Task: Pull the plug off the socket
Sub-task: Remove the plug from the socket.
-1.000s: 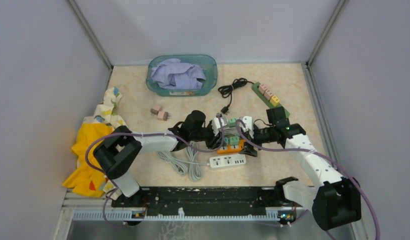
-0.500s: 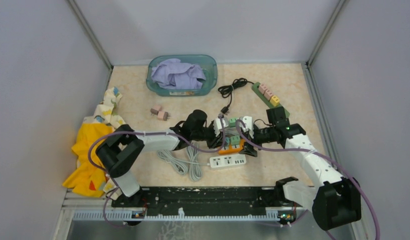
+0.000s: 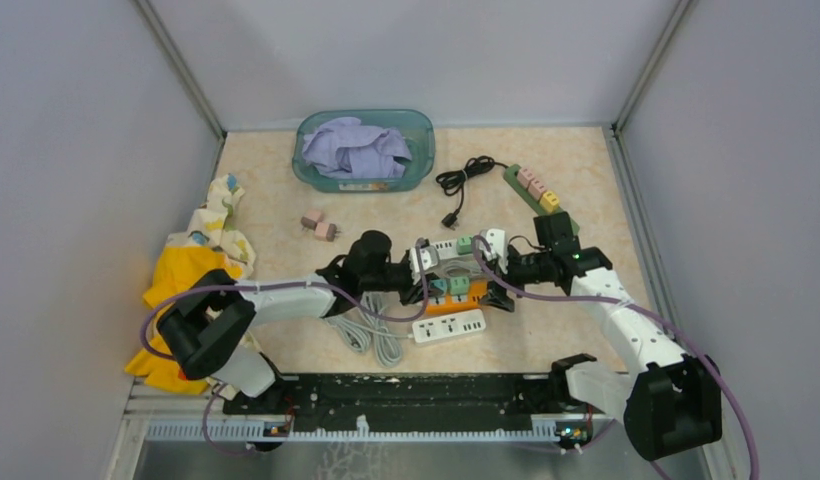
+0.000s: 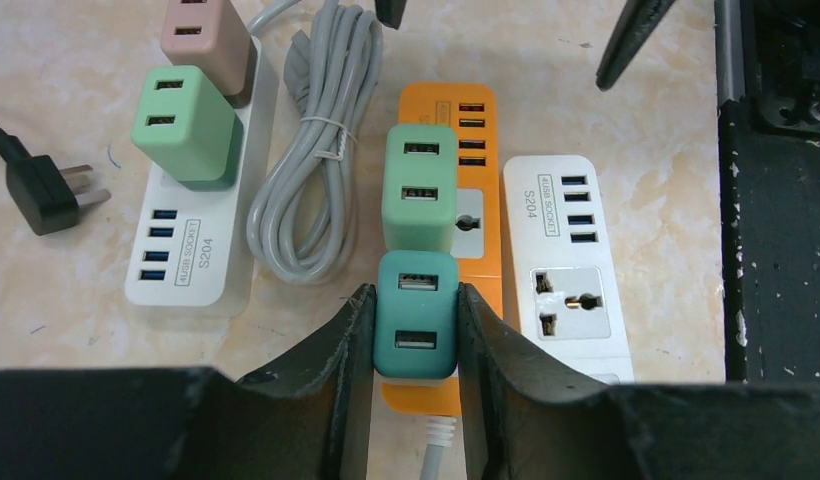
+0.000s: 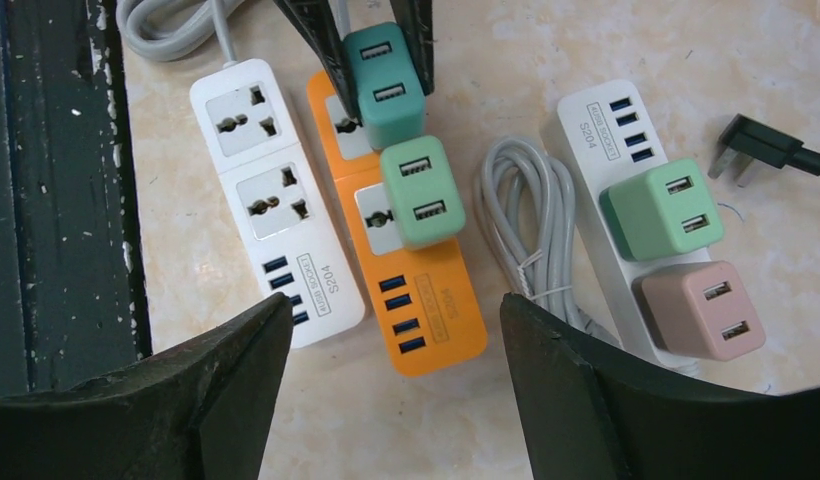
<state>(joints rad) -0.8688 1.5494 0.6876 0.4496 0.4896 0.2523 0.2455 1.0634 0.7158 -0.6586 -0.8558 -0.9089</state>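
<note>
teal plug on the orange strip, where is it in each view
Top external: teal plug at centre, on the orange strip's left end.
Left wrist: teal plug bottom centre, on the strip's near end.
Right wrist: teal plug top centre, on the strip's far end.
Shared landmark: the orange strip.

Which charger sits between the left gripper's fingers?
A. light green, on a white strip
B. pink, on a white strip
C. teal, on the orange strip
C: in the left wrist view the left gripper clamps the teal charger on the orange strip.
</note>
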